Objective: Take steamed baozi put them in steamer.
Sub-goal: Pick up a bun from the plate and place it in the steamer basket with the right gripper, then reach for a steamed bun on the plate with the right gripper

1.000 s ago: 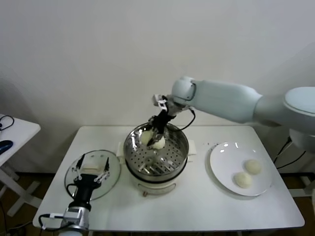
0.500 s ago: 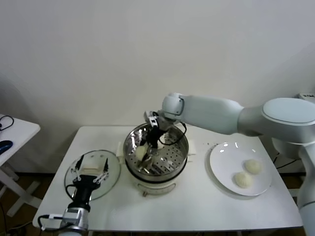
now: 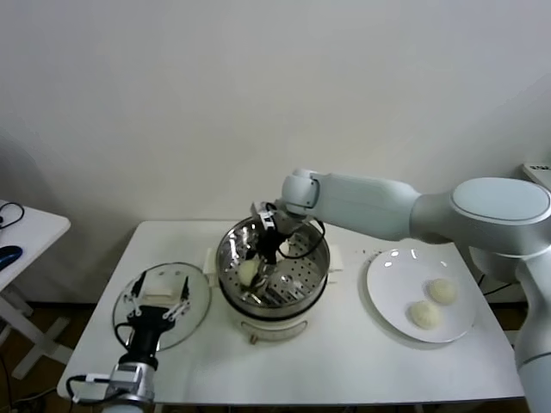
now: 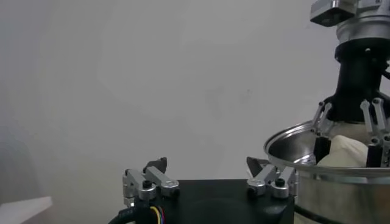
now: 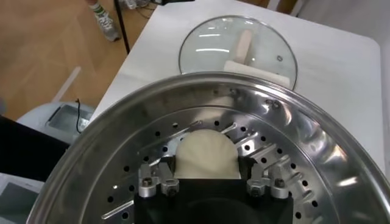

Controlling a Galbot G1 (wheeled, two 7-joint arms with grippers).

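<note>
The right claw point(image 3: 258, 268) is down inside the steamer point(image 3: 314, 258), clamped on 1 baozi point(image 3: 248, 271) at the perforated tray — not yet let go — while 2 baozi point(image 3: 434, 302) wait on the plate point(image 3: 383, 288) well off to its side, and the left claw point(image 3: 157, 297), fingers apart, idles over the glass lid point(image 3: 200, 297).

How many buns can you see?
4. Two buns are inside the steamer, one held by the right gripper. Two more sit on the white plate. Another could be hidden behind the steamer's wall.
</note>
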